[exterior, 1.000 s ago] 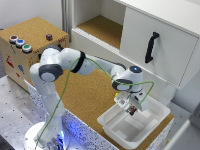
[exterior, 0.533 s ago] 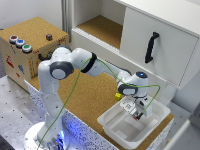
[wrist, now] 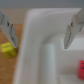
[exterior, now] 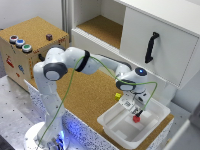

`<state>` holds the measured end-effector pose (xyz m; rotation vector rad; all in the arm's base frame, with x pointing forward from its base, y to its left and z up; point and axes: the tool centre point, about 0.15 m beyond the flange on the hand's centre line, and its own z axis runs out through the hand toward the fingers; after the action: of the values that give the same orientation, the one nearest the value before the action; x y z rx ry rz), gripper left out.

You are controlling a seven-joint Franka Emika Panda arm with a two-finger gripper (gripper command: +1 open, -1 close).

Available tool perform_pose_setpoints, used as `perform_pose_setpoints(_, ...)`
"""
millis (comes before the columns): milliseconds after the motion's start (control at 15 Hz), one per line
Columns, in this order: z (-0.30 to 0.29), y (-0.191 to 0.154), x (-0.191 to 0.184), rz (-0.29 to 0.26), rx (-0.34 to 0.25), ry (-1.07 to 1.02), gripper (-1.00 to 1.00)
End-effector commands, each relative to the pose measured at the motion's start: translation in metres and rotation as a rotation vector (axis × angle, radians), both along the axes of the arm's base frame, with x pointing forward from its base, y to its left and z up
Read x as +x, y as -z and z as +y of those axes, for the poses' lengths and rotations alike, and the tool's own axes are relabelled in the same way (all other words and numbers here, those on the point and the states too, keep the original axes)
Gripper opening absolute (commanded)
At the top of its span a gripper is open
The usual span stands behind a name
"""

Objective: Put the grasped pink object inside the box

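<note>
1 Franka arm, white, reaches from its base at 8 o'clock in the exterior view toward the 4 o'clock part of the scene, with its wrist over the box.

2 fingers, pointing down over the box interior. In the wrist view the fingers stand wide apart with only white box floor between them; they hold nothing.

1 pink object, small and reddish-pink. It lies inside the box, at 5 o'clock from the fingertips in the exterior view and close beneath them. In the wrist view the pink object shows only at the frame's edge, outside the span of the fingers. No fingertip touches it.

1 box, shallow, white, with a rolled rim, on the cork-topped bench at 4 o'clock in the exterior view. The wrist view shows the box filling most of the frame.

1 yellow cube, on the bench just outside the box rim, at 10 o'clock from the fingers. In the wrist view the yellow cube sits on cork beside 1 finger.

1 cork-covered box, at 10 o'clock, with coloured buttons on top.

1 white cabinet, at 1 o'clock, with a black handle on its door.
</note>
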<state>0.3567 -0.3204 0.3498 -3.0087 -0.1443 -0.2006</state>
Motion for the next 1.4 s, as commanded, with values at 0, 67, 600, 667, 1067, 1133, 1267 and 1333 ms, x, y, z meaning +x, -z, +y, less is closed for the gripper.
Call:
perform_pose_setpoints(0, 0.096, -0.016, 0.019, -0.019, -0.050, -0.156, 1.00)
perform_pose_setpoints(67, 0.104, -0.015, 0.024, -0.030, -0.069, -0.163, 1.00)
perform_pose_setpoints(600, 0.138, 0.029, 0.050, -0.022, -0.185, -0.231, -1.00)
perform_pose_setpoints(667, 0.141, 0.037, 0.053, -0.015, -0.202, -0.240, -1.00)
perform_pose_setpoints(1067, 0.128, 0.082, 0.071, 0.003, -0.221, -0.160, -1.00)
perform_pose_setpoints(1133, 0.124, 0.090, 0.075, 0.013, -0.209, -0.157, -1.00)
perform_pose_setpoints(1267, 0.112, 0.101, 0.083, 0.014, -0.197, -0.137, -1.00)
perform_pose_setpoints(1333, 0.105, 0.105, 0.084, 0.016, -0.191, -0.124, -1.00)
